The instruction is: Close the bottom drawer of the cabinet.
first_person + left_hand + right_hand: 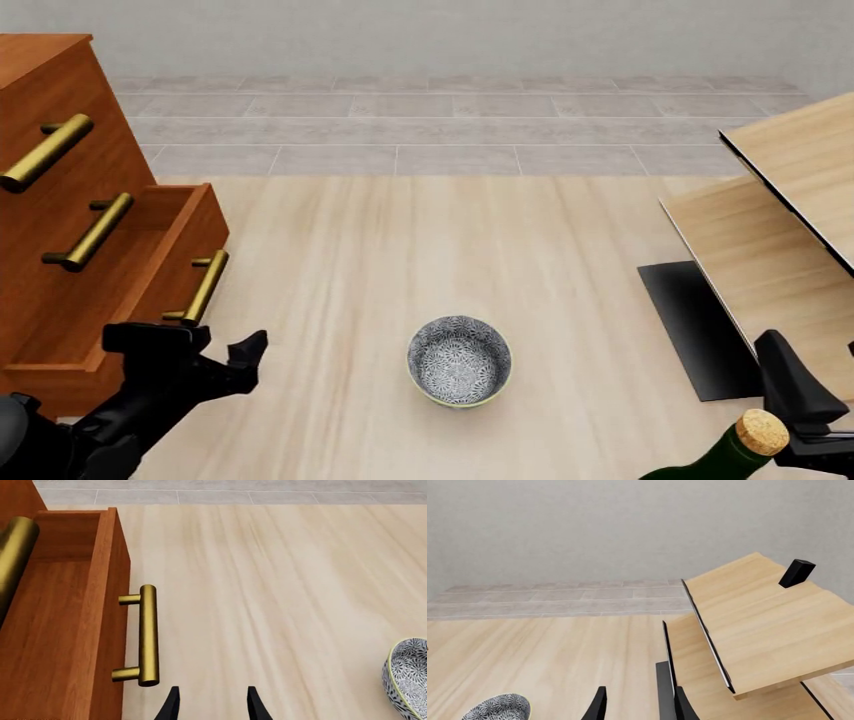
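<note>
Reddish-brown bottom drawer (134,262) juts open, brass handle (204,287) exposed.

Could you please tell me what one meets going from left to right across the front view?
cabinet → bottom drawer → left gripper → patterned bowl → corked bottle → right gripper

Bottom drawer (127,275) juts open from cabinet (47,120).

1 cabinet (54,250), 3 drawers, 1 bowl (459,360), 1 bottle (727,455), 2 arms.
</note>
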You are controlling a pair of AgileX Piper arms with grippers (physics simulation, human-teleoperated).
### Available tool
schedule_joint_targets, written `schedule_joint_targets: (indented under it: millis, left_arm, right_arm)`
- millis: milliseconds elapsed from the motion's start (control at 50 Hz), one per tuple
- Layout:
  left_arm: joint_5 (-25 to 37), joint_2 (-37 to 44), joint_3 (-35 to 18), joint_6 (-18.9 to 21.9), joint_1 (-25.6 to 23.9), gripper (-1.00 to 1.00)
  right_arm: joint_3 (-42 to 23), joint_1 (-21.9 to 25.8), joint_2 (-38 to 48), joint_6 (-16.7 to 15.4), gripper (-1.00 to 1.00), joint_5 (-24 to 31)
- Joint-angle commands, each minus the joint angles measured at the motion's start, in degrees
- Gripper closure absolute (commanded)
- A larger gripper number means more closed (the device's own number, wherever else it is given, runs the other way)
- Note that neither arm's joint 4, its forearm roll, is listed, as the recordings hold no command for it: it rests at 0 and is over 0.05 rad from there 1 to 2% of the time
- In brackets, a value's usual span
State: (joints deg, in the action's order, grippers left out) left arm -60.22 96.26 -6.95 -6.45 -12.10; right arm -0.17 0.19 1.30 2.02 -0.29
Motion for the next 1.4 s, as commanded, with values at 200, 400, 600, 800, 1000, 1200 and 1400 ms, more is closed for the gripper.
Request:
schedule_joint_targets:
  millis: [200, 400, 600, 800, 1000, 1200, 1400]
  left_arm:
    - [-1.3, 3.0, -0.6, 3.4, 4.4, -1.0]
    - [-1.6, 3.5, -0.8, 4.9, 6.2, -1.0]
    - [-3.4, 4.9, -0.5, 7.1, 8.3, -1.0]
    - [-4.2, 5.5, -0.6, 8.0, 10.2, -1.0]
    - [-7.3, 8.3, -0.1, 9.4, 11.8, -1.0]
    - [-7.3, 8.4, -0.3, 9.7, 13.1, -1.0]
    - [-7.9, 8.9, -0.3, 10.4, 14.4, -1.0]
  right_arm:
    - [0.0, 0.4, 0.9, -0.1, -1.0, -0.6]
    - [0.0, 0.6, 1.3, -0.3, -1.0, -0.9]
    - [0.1, 0.7, 1.4, -0.4, -1.0, -1.0]
    - [0.0, 0.6, 1.2, -0.2, -1.0, -0.8]
    - [0.0, 0.5, 1.0, -0.2, -1.0, -0.6]
    - [-0.1, 0.5, 0.7, 0.0, -1.0, -0.4]
    - [0.0, 0.4, 0.5, 0.0, -1.0, -0.3]
